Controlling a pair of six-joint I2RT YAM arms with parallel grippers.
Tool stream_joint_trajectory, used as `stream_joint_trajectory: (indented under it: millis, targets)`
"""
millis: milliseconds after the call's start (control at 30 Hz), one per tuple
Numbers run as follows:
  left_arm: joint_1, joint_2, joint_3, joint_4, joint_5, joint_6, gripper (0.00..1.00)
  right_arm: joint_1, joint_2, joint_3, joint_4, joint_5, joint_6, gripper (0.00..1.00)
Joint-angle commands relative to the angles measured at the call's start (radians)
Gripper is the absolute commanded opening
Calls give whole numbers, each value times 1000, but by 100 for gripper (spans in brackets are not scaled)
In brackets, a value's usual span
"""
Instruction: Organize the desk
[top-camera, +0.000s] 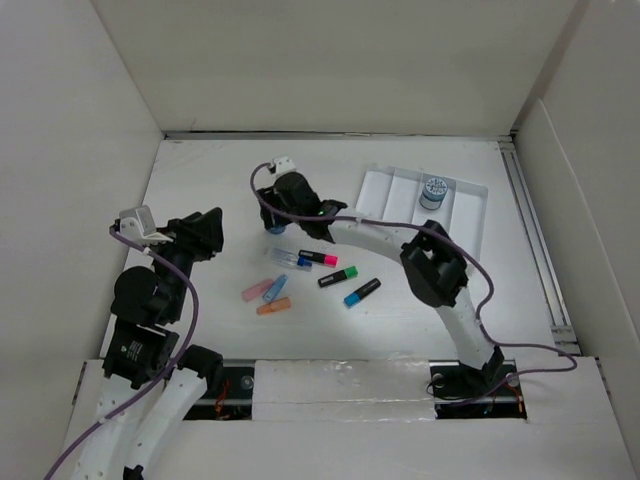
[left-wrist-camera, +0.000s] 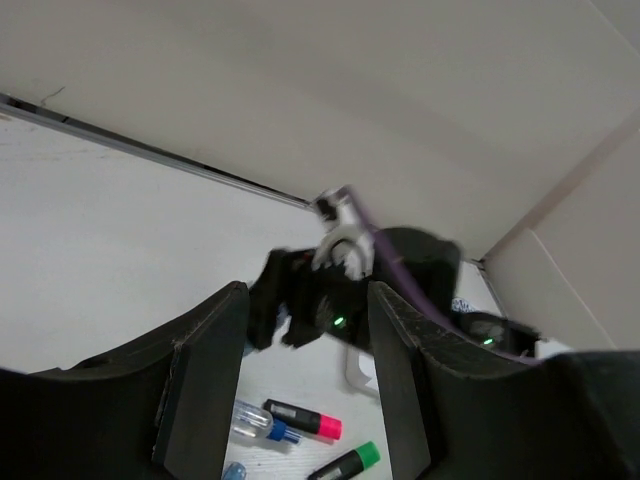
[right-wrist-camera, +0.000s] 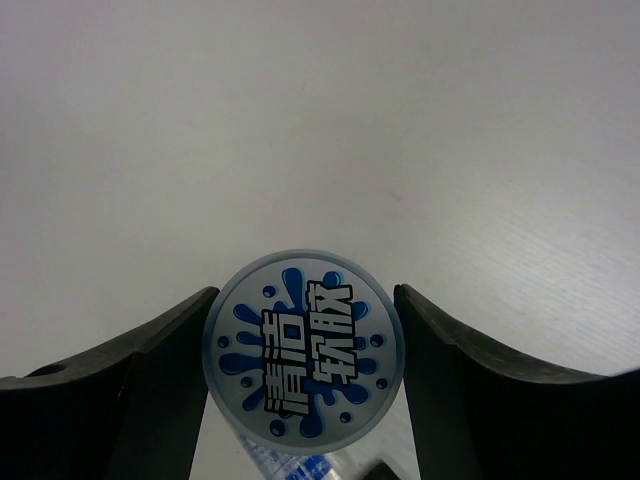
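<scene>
While the right jaws (right-wrist-camera: 305, 292) hang over the desk (right-wrist-camera: 300, 110), note the round jar (right-wrist-camera: 305, 350) dead between them. It is held up off the desk, printed lid facing the wrist camera. Fingers flank it at the lid's rim; they grip it. Round, so no long axis to line up.

Left jaws (left-wrist-camera: 307, 290) stand apart and empty, well off from the jar, so the right arm is nearer.

Top view adds the white tray (top-camera: 470, 215) well apart on these jaws' right, and markers (top-camera: 338, 277) near, on the base side.
</scene>
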Motion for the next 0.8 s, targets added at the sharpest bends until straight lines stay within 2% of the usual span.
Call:
stream_joint_trajectory:
  millis: [0, 67, 233, 333, 433, 600, 767]
  targets:
    - [6, 23, 7, 34, 21, 8, 47, -156, -338, -113, 320, -34, 127, 42]
    - [6, 23, 10, 31, 22, 9, 47, -199, -374, -157, 329, -29, 134, 42]
    - [6, 28, 1, 51, 65, 17, 48, -339, -640, -545, 313, 109, 243, 42]
    - [6, 51, 5, 51, 88, 14, 48, -450, -745, -760, 308, 119, 310, 42]
    - [6, 77, 10, 57, 105, 11, 48, -526, -846, -878, 273, 132, 333, 42]
    - [6, 98, 7, 61, 110, 8, 48, -599, -869, -910, 155, 160, 352, 42]
    - [6, 104, 2, 60, 113, 9, 48, -620, -862, -945, 121, 200, 378, 42]
